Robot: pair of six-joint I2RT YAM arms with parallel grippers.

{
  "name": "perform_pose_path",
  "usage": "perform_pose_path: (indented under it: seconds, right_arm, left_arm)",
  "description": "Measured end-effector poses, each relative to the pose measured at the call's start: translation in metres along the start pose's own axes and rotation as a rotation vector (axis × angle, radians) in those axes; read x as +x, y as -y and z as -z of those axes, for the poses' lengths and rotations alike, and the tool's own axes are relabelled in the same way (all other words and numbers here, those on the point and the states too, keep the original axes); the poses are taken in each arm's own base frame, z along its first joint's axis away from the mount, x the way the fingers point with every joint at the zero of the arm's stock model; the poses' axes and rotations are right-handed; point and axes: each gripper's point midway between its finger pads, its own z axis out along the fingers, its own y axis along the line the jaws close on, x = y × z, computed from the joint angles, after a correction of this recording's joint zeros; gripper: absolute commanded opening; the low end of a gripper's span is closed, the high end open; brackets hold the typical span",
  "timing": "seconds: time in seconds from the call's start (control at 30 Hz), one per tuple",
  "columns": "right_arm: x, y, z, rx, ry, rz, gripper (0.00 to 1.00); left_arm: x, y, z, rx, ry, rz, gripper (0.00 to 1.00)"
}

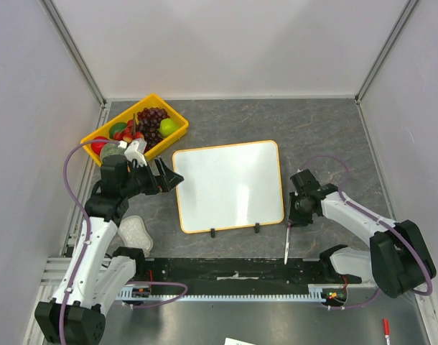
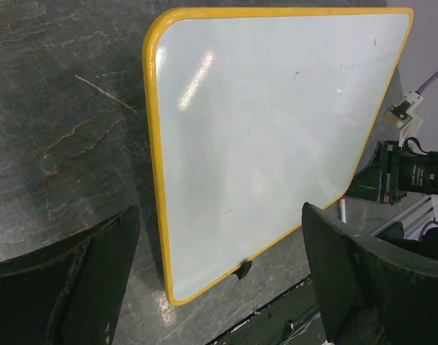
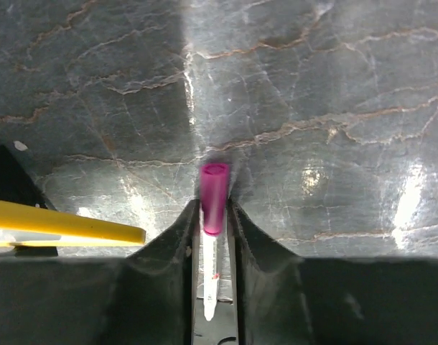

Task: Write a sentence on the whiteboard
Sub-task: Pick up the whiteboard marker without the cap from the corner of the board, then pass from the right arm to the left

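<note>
The whiteboard [image 1: 230, 185] lies flat mid-table, white with an orange-yellow frame and two black clip feet on its near edge. Its surface is blank; no sentence shows on it. My left gripper [image 1: 170, 176] is open and empty just off the board's left edge. In the left wrist view the board [image 2: 269, 129] lies ahead of the open gripper [image 2: 219, 215]. My right gripper [image 1: 294, 215] is low beside the board's near right corner, shut on a marker [image 1: 287, 244]. In the right wrist view the gripper [image 3: 213, 208] pinches the marker [image 3: 213, 198] at its magenta cap. The board's frame [image 3: 61, 226] shows at left.
A yellow fruit tray [image 1: 172, 108] with grapes [image 1: 153, 118] and a green apple [image 1: 169, 127] stands at the back left. A clear plastic piece [image 1: 135, 231] lies near the left arm. A black rail [image 1: 233, 277] runs along the near edge. Grey walls enclose the table.
</note>
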Motion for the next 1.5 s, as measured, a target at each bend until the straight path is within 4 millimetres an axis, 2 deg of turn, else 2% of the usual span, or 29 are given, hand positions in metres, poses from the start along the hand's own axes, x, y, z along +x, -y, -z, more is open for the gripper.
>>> perform_pose_path:
  seconds: [0.07,0.1,0.33,0.53,0.7,0.9,1.03,1.17,1.3,1.5]
  right_arm:
    - [-0.001,-0.002,-0.001,-0.007,0.006,0.0,0.01]
    - [-0.002,-0.003,-0.002,-0.009,0.009,-0.007,0.0]
    - [-0.005,-0.001,-0.001,0.002,0.045,-0.033,0.0]
    - [-0.013,0.015,0.007,0.08,0.116,-0.052,0.0]
    - [-0.038,0.017,0.036,0.125,0.224,-0.064,0.0]
    - [-0.091,-0.003,0.099,0.101,0.399,-0.052,0.0]
    - [-0.114,-0.019,0.14,0.042,0.494,-0.035,0.0]
    - [-0.125,-0.032,0.168,-0.019,0.551,-0.029,0.0]
    - [-0.127,-0.04,0.179,-0.063,0.563,-0.025,0.0]
    - [-0.124,-0.045,0.182,-0.095,0.554,-0.017,0.0]
  left_arm:
    - [0.0,0.0,0.0,0.0,0.001,0.0,0.98]
    - [0.0,0.0,0.0,0.0,0.002,-0.001,0.98]
    - [-0.003,0.003,0.004,0.008,0.023,-0.013,0.98]
    - [-0.004,0.004,0.005,0.01,0.029,-0.016,0.98]
    - [-0.007,0.009,0.01,0.027,0.058,-0.035,0.98]
    - [-0.005,0.025,0.014,0.118,0.051,-0.07,0.93]
    - [-0.001,0.041,0.017,0.211,0.024,-0.084,0.87]
    - [0.003,0.059,0.015,0.305,-0.011,-0.098,0.85]
    - [0.019,0.091,0.002,0.4,-0.109,-0.129,0.85]
    - [0.051,0.167,-0.033,0.549,-0.272,-0.196,0.82]
